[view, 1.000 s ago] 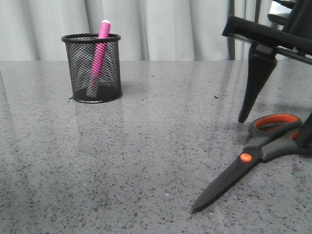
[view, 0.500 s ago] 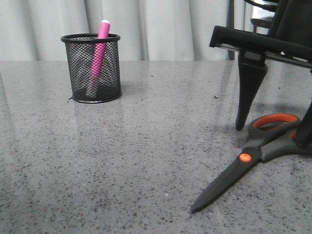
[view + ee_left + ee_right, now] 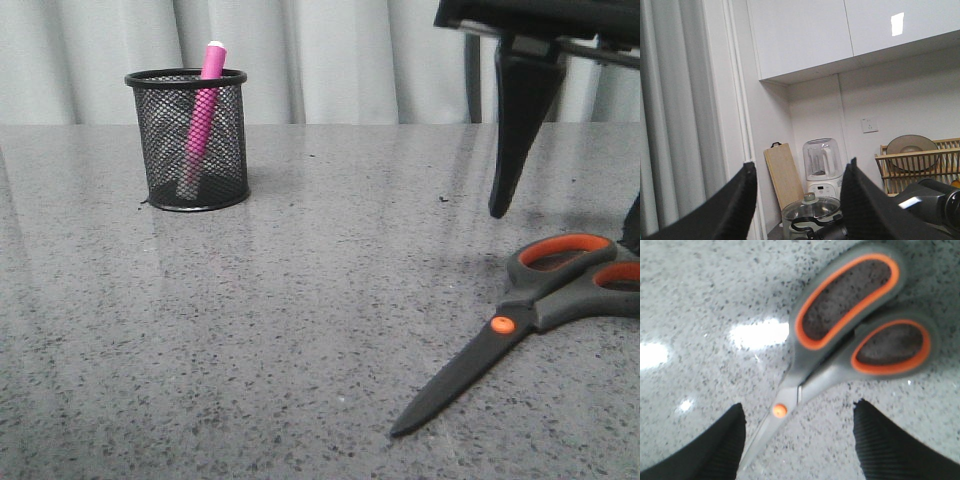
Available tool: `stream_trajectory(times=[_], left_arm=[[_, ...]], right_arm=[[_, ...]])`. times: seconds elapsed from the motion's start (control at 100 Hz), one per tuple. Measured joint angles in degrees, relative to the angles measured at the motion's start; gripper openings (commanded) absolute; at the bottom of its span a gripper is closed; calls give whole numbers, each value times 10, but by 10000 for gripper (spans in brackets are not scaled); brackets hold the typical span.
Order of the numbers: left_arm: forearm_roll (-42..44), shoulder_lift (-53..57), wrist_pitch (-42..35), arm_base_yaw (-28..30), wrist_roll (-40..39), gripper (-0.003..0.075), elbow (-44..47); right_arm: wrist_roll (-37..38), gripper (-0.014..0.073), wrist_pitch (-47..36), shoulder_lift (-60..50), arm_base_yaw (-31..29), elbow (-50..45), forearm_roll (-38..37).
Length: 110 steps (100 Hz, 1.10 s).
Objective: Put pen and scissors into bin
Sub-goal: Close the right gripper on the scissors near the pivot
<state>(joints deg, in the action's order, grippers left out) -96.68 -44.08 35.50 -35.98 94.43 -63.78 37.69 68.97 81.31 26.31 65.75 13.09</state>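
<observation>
Only the right gripper has changed since the earlier front views, near the right edge. The scissors (image 3: 530, 320) lie flat on the grey speckled table (image 3: 300, 330) in about the same spot, blades closed and pointing toward the camera and to the left, orange-lined loops toward the right edge. The right gripper (image 3: 800, 440), whose one visible finger (image 3: 520, 130) had its tip down beside the far loop, has risen; that tip now hangs well above the tabletop, clear of the handles. In the right wrist view the two black fingertips stand wide apart on either side of the blades by the orange pivot, the table showing between them, with nothing held.

Farther back on the left, the bin (image 3: 190, 140) stands upright on the table, unmoved. Inside it the pen (image 3: 203, 110) leans to the right, its white end poking just above the rim.

The left gripper (image 3: 797, 200) looks out at a kitchen wall with a blender (image 3: 822, 167) and a cutting board (image 3: 785, 175); its fingers are spread, with nothing between them.
</observation>
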Motion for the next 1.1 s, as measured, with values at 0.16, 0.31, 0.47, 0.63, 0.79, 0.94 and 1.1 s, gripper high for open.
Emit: stream_trajectory(times=[0.16,0.31,0.47,0.63,0.79,0.94,1.1], left_arm=[[1,0,0,-11,0,345,0],[2,0,0,-24,0,345,0],[11,4,0,-36,0,345,0],[35,15,0,-41,0,345,0],[47,22,0,-50,0,345,0],[52,23,0,-62,0,345,0],[65,23,1,-63,0,345,0]], right_arm=[[21,421,9,0,19,1,1],[38,421,10,11,38,-1,6],[53,421,-10,26,49,-27,17],[70,421,-47,34,46,-36,12],[84,421,-61,54,33,-36,-3],[92,421,-55,68,30,-29,-8],[99,318,-42,85,30,-24,-13]])
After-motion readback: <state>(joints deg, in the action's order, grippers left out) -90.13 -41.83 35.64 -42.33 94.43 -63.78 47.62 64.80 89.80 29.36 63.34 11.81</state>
